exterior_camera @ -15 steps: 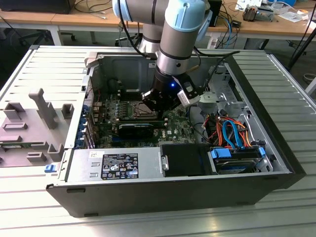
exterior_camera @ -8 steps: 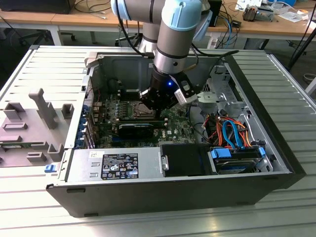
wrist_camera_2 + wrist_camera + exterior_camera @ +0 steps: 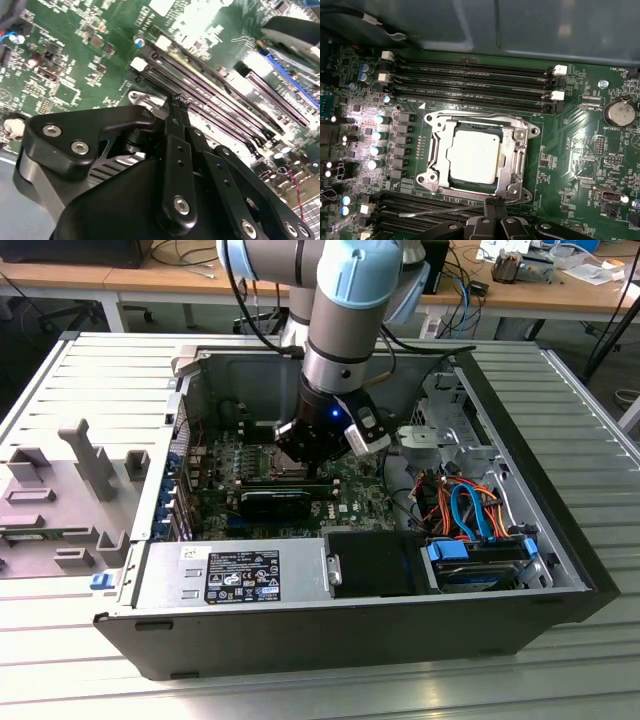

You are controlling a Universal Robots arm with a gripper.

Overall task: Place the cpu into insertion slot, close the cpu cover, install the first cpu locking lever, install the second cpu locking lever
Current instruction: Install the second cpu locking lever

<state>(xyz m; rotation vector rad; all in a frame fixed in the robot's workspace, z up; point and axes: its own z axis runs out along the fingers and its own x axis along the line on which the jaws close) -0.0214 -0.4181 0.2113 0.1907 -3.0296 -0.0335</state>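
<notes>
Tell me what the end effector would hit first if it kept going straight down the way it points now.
Probably the thin silver lever or the near edge of the cpu cover; the end effector is just short of them, though depth is unclear.

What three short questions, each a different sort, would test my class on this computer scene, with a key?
1. True or false: the cpu lies in the insertion slot.
2. The cpu cover is: A) down around the chip, B) standing upright, C) lying off the board.
3. Fill in: the gripper is at the cover's edge, above the green ____.
Key: 1 true; 2 A; 3 board.
</notes>
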